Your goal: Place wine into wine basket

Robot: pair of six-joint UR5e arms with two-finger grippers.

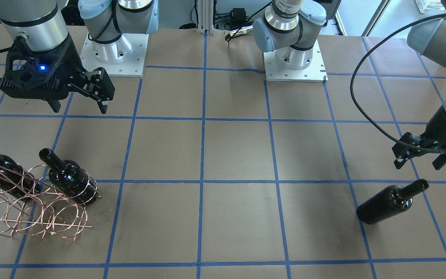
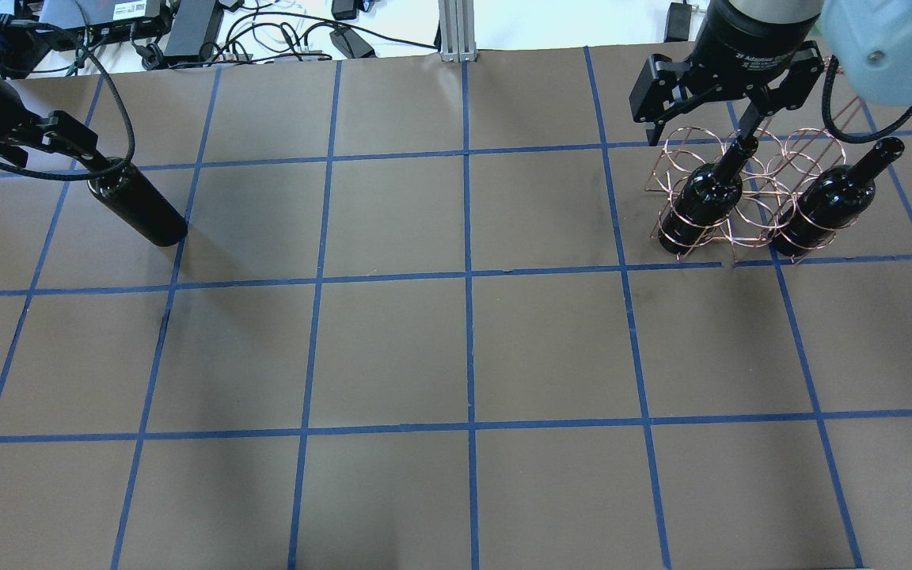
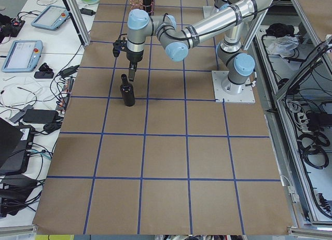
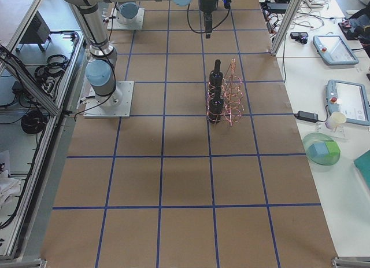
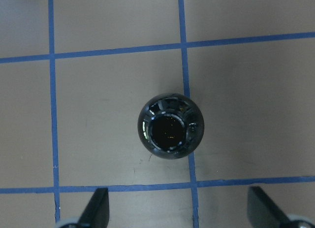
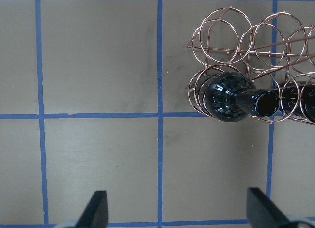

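two bottles racked, the third waiting on the table

the wine basket [image 1: 54, 217] is sitting on the robot's right side of the table. two bottles are already resting in its copper loops, the inner racked bottle [image 1: 68, 179] and the outer racked bottle [image 1: 2, 176], both with their necks sticking up out of the wire. in the right wrist view other loops in the rack are showing empty. the third bottle [image 1: 387, 203] is standing upright on the brown paper on the robot's left side, well apart from the basket. so roughly two thirds of the job is looking done, with one placement left.

the left gripper [image 1: 417, 164] is hanging over that bottle's open mouth with its fingers [image 5: 98, 208] spread wide and nothing between them, so the grasp is not yet made. the right gripper [image 1: 79, 110] is hovering above the basket, likewise spread and empty.

blue tape lines [image 1: 201, 155] are crossing the table, and a black cable [image 1: 353, 89] is looping out from the left arm. the main obstacle is looking like the long stretch of table between bottle and basket. beyond that, the right gripper is crowding the space over the rack, and the two upright necks are narrowing the way into a free loop. the thin wire frame is also likely to shift if it gets nudged.
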